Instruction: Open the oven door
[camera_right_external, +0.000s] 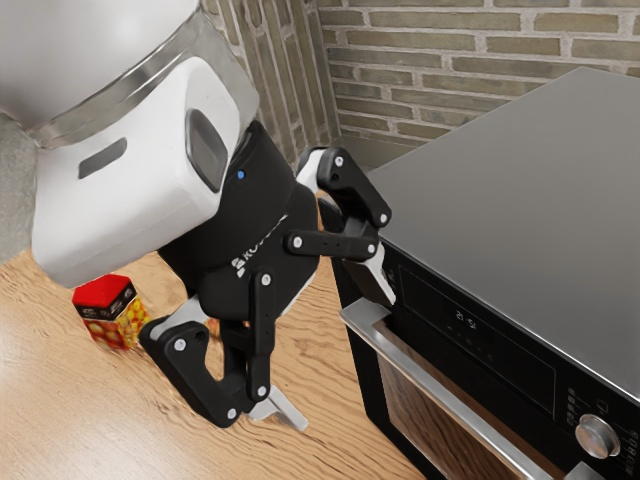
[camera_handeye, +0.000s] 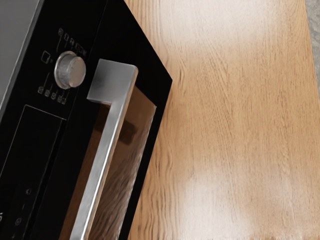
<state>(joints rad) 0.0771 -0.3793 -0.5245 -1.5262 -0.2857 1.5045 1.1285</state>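
Observation:
My black gripper (camera_right_external: 335, 347) stands open at the oven's front, its fingers wide apart with nothing held. One fingertip (camera_right_external: 376, 278) appears close to the near end of the silver door handle (camera_right_external: 440, 382); whether they touch, I cannot tell. The other hangs out over the table side. The oven door (camera_right_external: 400, 405) looks shut below the control panel. In the wrist view, the handle (camera_handeye: 106, 150) runs along the dark glass door (camera_handeye: 131, 165), with one of its end mounts near the knob.
The oven body (camera_right_external: 510, 190) fills the exterior view's right, with a round knob (camera_right_external: 597, 436) on its panel. A red-topped box with a fruit picture (camera_right_external: 112, 312) stands on the wooden table (camera_right_external: 60, 400) behind the gripper. A brick wall (camera_right_external: 470, 60) rises at the back.

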